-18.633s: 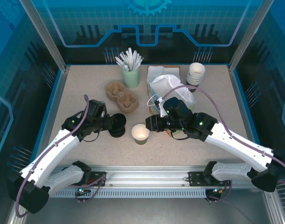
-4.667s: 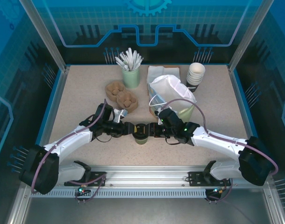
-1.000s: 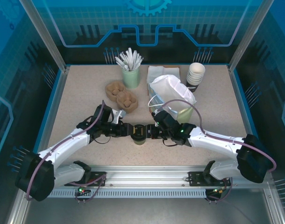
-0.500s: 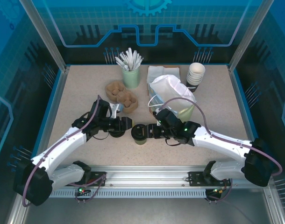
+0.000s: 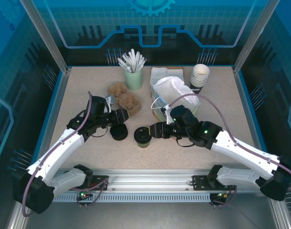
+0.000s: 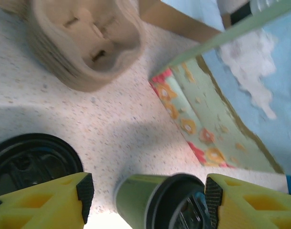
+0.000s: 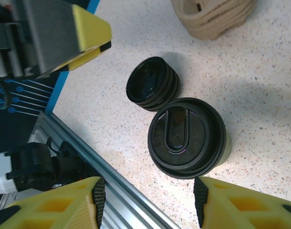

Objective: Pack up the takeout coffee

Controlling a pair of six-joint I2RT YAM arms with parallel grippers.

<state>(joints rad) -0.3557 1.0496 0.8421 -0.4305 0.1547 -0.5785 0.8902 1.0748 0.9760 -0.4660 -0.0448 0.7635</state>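
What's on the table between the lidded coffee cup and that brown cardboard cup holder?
Nothing. The right wrist view shows bare table between the coffee cup and the cardboard cup holder; the black lids sit aside.

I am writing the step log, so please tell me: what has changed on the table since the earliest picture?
The cup now wears a black lid. Both grippers had closed in on it; the left gripper has drawn away, the right gripper is still beside it, both open. Bag, trays, spare lids stayed put.
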